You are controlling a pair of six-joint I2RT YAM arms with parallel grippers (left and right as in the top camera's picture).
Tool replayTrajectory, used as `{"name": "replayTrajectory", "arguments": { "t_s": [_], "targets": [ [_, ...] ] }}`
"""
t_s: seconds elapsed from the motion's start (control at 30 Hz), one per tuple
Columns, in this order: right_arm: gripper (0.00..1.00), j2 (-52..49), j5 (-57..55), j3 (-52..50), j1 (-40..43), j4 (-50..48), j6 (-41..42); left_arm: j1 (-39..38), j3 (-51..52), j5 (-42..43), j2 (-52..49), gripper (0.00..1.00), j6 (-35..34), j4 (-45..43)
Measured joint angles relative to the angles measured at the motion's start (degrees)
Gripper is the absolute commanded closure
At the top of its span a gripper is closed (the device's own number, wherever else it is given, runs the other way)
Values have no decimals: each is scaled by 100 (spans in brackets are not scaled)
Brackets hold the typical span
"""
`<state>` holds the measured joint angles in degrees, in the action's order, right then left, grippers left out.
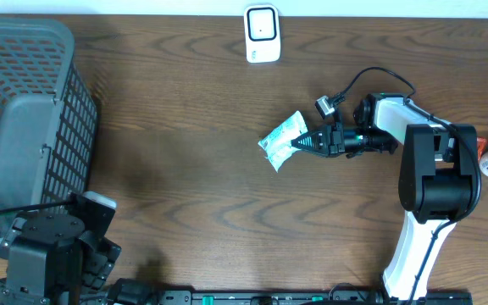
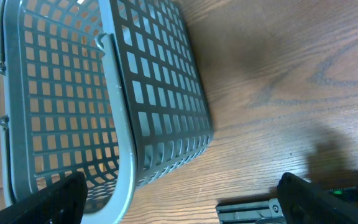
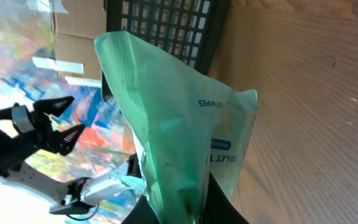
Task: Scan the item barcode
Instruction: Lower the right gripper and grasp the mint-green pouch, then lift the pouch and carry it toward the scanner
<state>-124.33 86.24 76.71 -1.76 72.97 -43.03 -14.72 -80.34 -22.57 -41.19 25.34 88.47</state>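
Brown wooden table [image 1: 193,178] under everything. Grey mesh basket [image 1: 79,110] at nine o'clock. Left gripper [image 2: 179,202] at seven, spread wide. Right gripper [image 1: 299,144] at three, pinching green wipes packet [image 1: 282,135] near centre. White scanner [image 1: 262,34] at twelve.

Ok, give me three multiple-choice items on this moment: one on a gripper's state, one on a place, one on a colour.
1. The right gripper is:
A. open and empty
B. shut on the packet
C. out of view

2. The basket stands:
A. by the left gripper
B. by the right gripper
C. midway between the two

3. The packet is:
A. red
B. pale green
C. black

Answers:
1 B: its fingers pinch the packet's edge in the overhead view.
2 A: the basket fills the left wrist view, far from the right arm.
3 B: the right wrist view shows green film up close.
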Motion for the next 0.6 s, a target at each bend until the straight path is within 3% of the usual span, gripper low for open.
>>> {"name": "replayTrajectory", "arguments": {
  "t_s": [0.23, 0.47, 0.6],
  "targets": [
    [98, 0, 20, 31, -55, 162, 4, 0, 0, 0, 0, 2, 0, 2],
    [98, 0, -496, 686, -474, 162, -55, 0, 0, 0, 0, 2, -2, 2],
    [99, 0, -1368, 1394, -798, -409, 595, 0, 0, 0, 0, 2, -2, 2]
  ]
}}
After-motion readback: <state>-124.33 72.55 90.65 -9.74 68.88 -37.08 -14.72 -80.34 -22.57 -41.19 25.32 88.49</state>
